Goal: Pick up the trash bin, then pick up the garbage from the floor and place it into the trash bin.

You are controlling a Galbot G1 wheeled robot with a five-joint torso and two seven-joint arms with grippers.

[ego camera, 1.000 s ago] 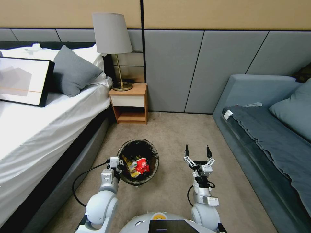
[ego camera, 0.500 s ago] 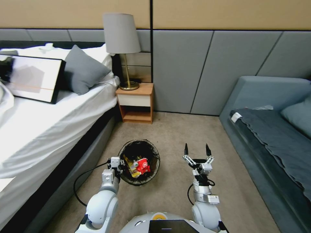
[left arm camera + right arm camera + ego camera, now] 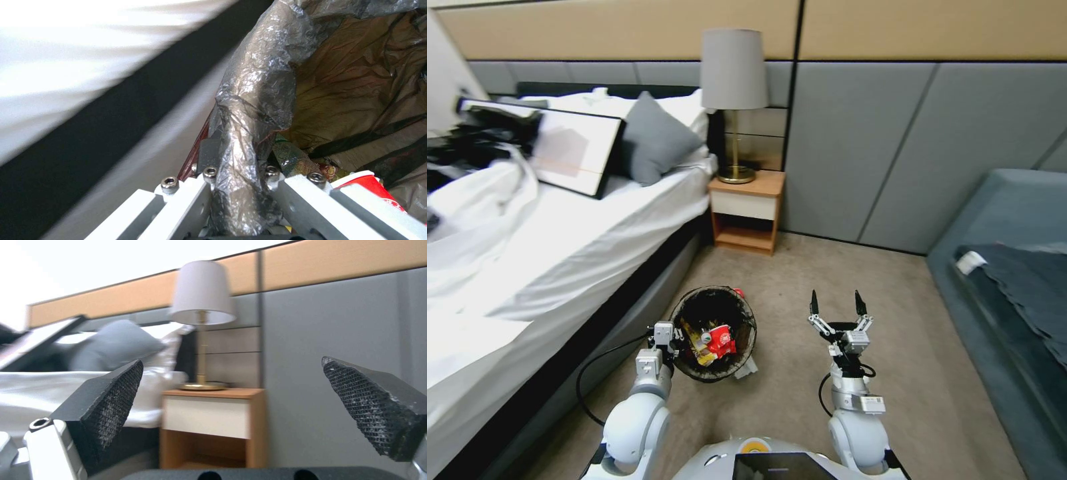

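Left gripper (image 3: 675, 341) is clamped on the near-left rim of the trash bin (image 3: 740, 313), one jaw inside, one outside; in the left wrist view the fingers (image 3: 209, 146) pinch the folded dark bag edge (image 3: 253, 110) of the bin. Bin held upright, mouth facing up toward the head camera, round so no clear long axis; whether its base touches the carpet (image 3: 787, 267) cannot be told. It sits in front of the robot, left of centre, beside the bed (image 3: 560, 227) frame. Inside: garbage (image 3: 715, 340) — a red wrapper on top, yellowish wrapper under it lying roughly diagonal; red piece also seen at wrist view (image 3: 373, 186). A small red bit (image 3: 738, 292) at the far rim and a pale scrap (image 3: 747, 367) on the carpet against the bin's near-right side. Right gripper (image 3: 838, 308) held above the carpet to the right of the bin, well apart from it, jaws spread wide and holding nothing, tips pointing forward toward the nightstand (image 3: 747, 210) and lamp (image 3: 734, 73); black pads (image 3: 111, 396) visible with a wide gap.
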